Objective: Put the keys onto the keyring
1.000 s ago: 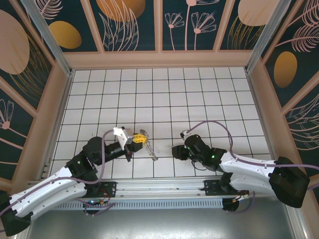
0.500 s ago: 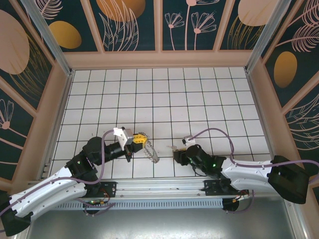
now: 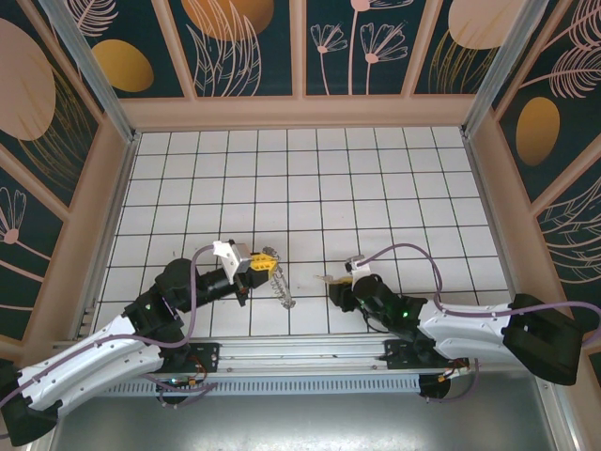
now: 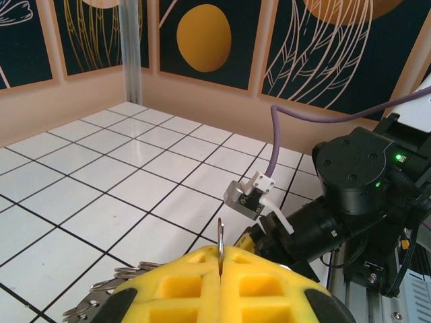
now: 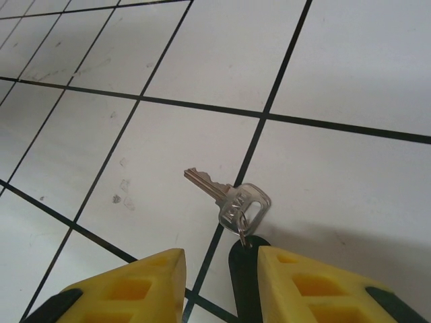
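Right wrist view, my right gripper (image 5: pixel 219 262) parted, key (image 5: pixel 232 202) on the tile (image 5: pixel 155 168) just ahead of its gap, left wrist view, my left gripper (image 4: pixel 221 259) clenched on the keyring (image 4: pixel 220 235)

A: The counter (image 3: pixel 376 178)?
B: White tiles, black grid lines.
A: Walls (image 3: pixel 254 47)?
B: Dark teal, orange discs, pale line-drawn plants.
A: Key (image 5: pixel 232 202)?
B: Silver. Keyring (image 3: pixel 282 287) grey; right gripper (image 5: pixel 221 261) yellow.
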Controlling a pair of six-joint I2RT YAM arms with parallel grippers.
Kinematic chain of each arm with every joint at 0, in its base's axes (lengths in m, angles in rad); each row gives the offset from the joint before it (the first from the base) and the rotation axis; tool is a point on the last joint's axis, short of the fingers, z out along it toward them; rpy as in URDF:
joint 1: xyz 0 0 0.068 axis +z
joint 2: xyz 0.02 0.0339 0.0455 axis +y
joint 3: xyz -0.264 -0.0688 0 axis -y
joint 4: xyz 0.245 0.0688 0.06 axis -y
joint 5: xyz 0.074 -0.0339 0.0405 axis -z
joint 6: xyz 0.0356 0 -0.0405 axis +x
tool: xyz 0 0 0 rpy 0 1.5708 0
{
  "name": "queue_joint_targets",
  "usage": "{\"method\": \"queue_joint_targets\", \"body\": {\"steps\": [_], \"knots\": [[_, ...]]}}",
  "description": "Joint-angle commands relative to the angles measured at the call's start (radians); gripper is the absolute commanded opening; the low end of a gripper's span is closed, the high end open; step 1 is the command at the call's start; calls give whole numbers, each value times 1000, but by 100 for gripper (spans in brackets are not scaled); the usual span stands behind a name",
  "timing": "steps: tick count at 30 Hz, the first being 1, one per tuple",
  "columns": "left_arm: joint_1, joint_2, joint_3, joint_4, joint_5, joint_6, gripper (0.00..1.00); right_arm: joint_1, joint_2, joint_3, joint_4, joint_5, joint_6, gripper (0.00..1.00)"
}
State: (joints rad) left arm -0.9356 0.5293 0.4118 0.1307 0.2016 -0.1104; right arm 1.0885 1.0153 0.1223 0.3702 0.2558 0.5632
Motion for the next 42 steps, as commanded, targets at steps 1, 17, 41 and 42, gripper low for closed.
{"method": "queue_joint_targets", "body": {"steps": [1, 17, 41, 42], "knots": [[-4, -21, -4, 70, 18, -17, 0, -15, 27, -5, 57, -14, -35, 35], [-3, -29, -7, 74, 18, -18, 0, -37, 168, 38, 93, -80, -63, 34], [-3, -26, -7, 73, 19, -18, 0, -74, 187, 33, 165, -110, -79, 28], [-4, -27, -7, 72, 18, -19, 0, -76, 189, 34, 166, -112, -80, 26]]}}
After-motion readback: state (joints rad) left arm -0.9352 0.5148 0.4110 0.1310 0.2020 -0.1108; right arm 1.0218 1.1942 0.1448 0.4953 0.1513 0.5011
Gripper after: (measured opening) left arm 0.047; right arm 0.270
